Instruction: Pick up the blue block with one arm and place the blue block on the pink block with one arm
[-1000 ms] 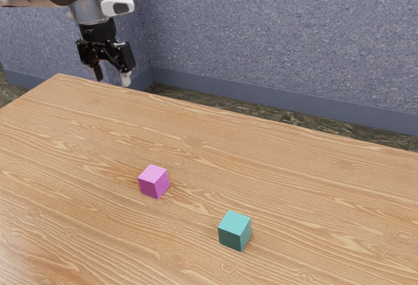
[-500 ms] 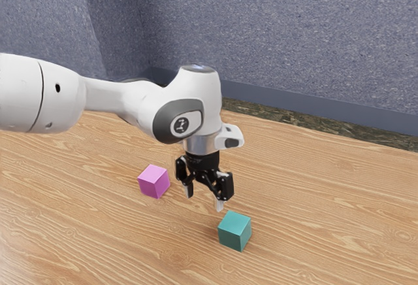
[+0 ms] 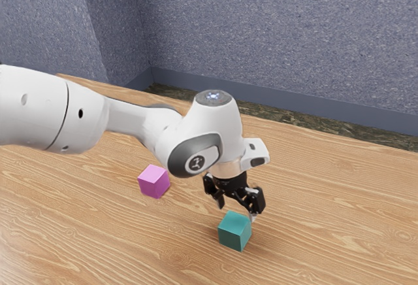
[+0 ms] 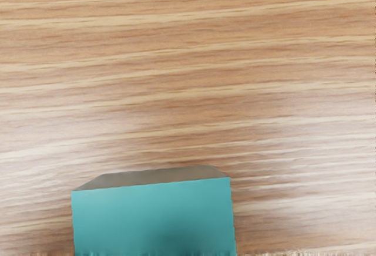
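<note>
Teal block (image 3: 234,231) at lower centre on wooden surface (image 3: 326,187); end effector (image 3: 236,208) spread just above it; pink block (image 3: 154,181) apart, centre-left.

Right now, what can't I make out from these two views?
1. Wrist view: the teal block is cut off by the frame edge, so its near side is unseen.
2. Exterior view: whether the open gripper is centred over that block. One angle cannot settle depth.
3. Exterior view: the arm hides the stretch of table behind it.
</note>
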